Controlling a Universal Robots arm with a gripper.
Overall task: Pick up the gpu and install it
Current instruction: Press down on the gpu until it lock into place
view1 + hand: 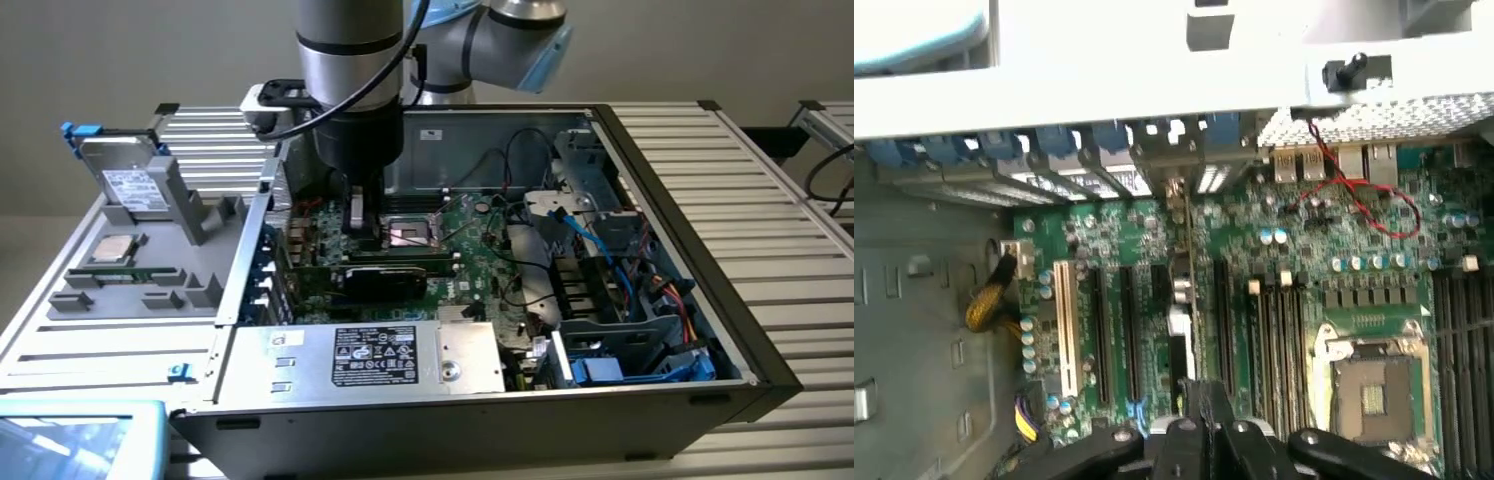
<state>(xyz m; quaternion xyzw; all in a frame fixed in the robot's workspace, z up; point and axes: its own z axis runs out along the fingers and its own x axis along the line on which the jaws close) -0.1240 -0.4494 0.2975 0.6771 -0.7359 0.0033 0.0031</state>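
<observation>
The gpu point(387, 278) stands on edge over the green motherboard point(474, 235) inside the open computer case, its black cooler facing the case's near side. My gripper point(358, 235) reaches straight down toward its upper edge. In the wrist view the gpu point(1182, 300) appears edge-on as a thin strip running from my gripper point(1199, 425) toward the rear bracket openings, between two black expansion slots point(1129, 330). The fingers are shut on nothing. Whether the card's connector sits in a slot is hidden.
The CPU socket point(407, 235) lies just beside the gripper. A power supply point(374, 355) lies along the case's near side, and blue cables point(601, 240) and drive bays sit toward the exterior view's right. A grey tray outside holds a hard drive point(134, 185) and a RAM stick point(127, 270).
</observation>
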